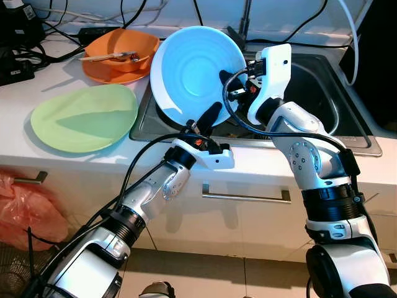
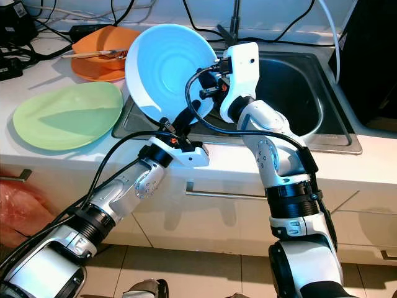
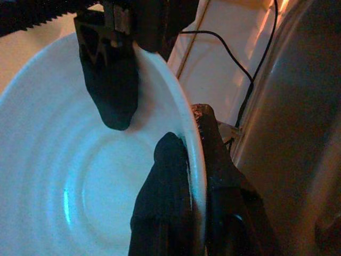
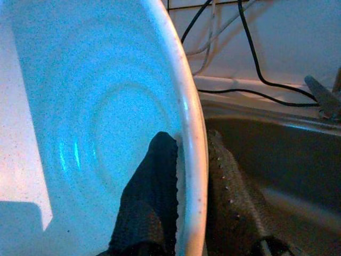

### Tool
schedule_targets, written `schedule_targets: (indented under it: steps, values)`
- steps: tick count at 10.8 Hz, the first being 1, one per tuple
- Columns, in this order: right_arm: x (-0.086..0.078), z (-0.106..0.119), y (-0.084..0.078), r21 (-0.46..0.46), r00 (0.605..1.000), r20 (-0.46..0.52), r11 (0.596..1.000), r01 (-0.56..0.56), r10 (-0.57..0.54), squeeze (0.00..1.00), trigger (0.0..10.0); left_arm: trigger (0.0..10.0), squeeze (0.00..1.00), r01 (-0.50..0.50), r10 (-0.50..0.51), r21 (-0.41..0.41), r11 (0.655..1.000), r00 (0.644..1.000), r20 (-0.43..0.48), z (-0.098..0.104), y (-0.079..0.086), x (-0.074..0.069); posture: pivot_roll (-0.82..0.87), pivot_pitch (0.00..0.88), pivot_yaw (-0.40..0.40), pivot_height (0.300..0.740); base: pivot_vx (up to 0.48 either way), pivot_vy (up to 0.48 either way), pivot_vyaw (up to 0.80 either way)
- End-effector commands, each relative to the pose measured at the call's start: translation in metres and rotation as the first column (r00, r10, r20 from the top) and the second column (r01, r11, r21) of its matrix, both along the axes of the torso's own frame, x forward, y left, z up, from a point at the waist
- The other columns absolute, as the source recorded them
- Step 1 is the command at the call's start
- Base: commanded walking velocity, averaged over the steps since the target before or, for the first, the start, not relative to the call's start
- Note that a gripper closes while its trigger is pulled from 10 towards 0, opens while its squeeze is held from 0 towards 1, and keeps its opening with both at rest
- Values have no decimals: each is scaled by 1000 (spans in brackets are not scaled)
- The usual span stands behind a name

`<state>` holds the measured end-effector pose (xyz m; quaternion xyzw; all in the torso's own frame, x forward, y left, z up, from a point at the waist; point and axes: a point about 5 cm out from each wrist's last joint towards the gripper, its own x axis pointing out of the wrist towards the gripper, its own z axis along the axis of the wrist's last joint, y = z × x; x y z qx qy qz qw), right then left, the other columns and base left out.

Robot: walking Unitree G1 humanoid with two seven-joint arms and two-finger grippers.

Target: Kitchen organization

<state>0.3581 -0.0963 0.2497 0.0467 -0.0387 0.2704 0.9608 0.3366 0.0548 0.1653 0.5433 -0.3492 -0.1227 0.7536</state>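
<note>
On the left of the white countertop (image 1: pixel 74 158) lies a green plate (image 1: pixel 85 117), flat and close to the front edge. Behind it sits an orange bowl (image 1: pixel 121 56) with a utensil (image 1: pixel 108 57) resting across it. Black cables (image 1: pixel 37 53) run along the back of the counter to the left and behind the sink. Bare counter remains between the green plate and the sink rim, and along the front edge.

The left gripper (image 1: pixel 205 121) reaches up from below the counter edge and is clamped on the lower rim of the blue plate (image 1: pixel 195 71). In the left wrist view one finger (image 3: pixel 162 197) presses the plate's inner face and the other lies against its back, with the rim between them.

The blue plate stands tilted nearly upright over the left edge of the sink (image 1: pixel 322 118), its concave face toward the camera. It is pale blue with a white rim and faint concentric rings.

The right gripper (image 1: pixel 232 84) grips the plate's right rim from the sink side. In the right wrist view one finger (image 4: pixel 149 202) sits on the inner face and the other behind the rim, closed on it.

The steel sink basin to the right is open under the right arm. A drawer handle (image 1: pixel 245 197) runs below the counter front.
</note>
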Motion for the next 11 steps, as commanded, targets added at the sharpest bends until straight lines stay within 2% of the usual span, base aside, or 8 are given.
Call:
schedule_targets:
  steps: [1, 2, 3, 4, 5, 6, 9, 11]
  values:
    - [7, -23, -32, -29, 983, -104, 989, 147, -149, 0, 0, 8078, 0, 13, -1, -111, 994, 994, 108, 20, 4, 0, 52, 97, -2, 740, 0, 0, 0]
    - [7, -23, -32, -29, 983, -105, 989, 146, -148, 0, 0, 8706, 0, 17, -5, -115, 993, 994, 110, 20, 4, 0, 52, 97, -2, 740, 0, 0, 0]
    - [7, -23, -31, -28, 983, -107, 989, 145, -147, 0, 0, 10000, 0, 32, -19, -122, 992, 994, 107, 21, 2, -1, 50, 96, 2, 740, 0, 0, 0]
    - [7, -24, -32, -30, 983, -109, 988, 148, -151, 0, 2275, 10000, 447, 52, -38, -145, 988, 995, 93, 22, 1, -2, 49, 95, 1, 740, 0, 0, 0]
    - [7, -24, -32, -31, 982, -111, 988, 151, -153, 0, 8078, 10000, 1000, 65, -52, -157, 986, 995, 80, 21, 0, -2, 49, 95, 0, 740, 0, 0, 0]
    - [7, -24, -32, -33, 981, -112, 988, 153, -156, 0, 10000, 10000, 1000, 73, -62, -161, 984, 996, 70, 21, 0, -3, 49, 95, 0, 740, 0, 0, 0]
    - [7, -26, -33, -33, 980, -117, 987, 159, -162, 0, 10000, 10000, 1000, 103, -94, -176, 979, 994, 60, 20, -1, -5, 50, 97, 1, 740, 0, 0, 0]
    - [7, -30, -33, -33, 976, -129, 985, 171, -173, 0, 10000, 10000, 1000, 177, -181, -261, 949, 983, 11, 25, -6, -9, 49, 99, 1, 740, 0, 0, 0]
